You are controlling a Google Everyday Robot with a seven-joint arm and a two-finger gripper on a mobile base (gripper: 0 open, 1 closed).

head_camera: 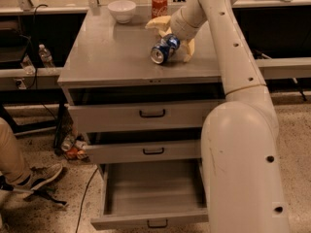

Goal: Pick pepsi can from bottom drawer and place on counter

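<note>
A blue pepsi can (164,48) with silver ends lay on its side on the smooth grey counter (112,57), between the spread fingers of the gripper (167,41), while the bottom drawer (146,218), a shallow grey tray, stood pulled out.

White bowl (122,9), red Coca-Cola can (159,6) near it, water bottle (46,56) at left, sneaker (41,177) on floor

Cream-white rounded arm (243,144) with small dark screws; pale-yellow fingers (188,50) on the gripper (167,41) above the counter (112,55).
</note>
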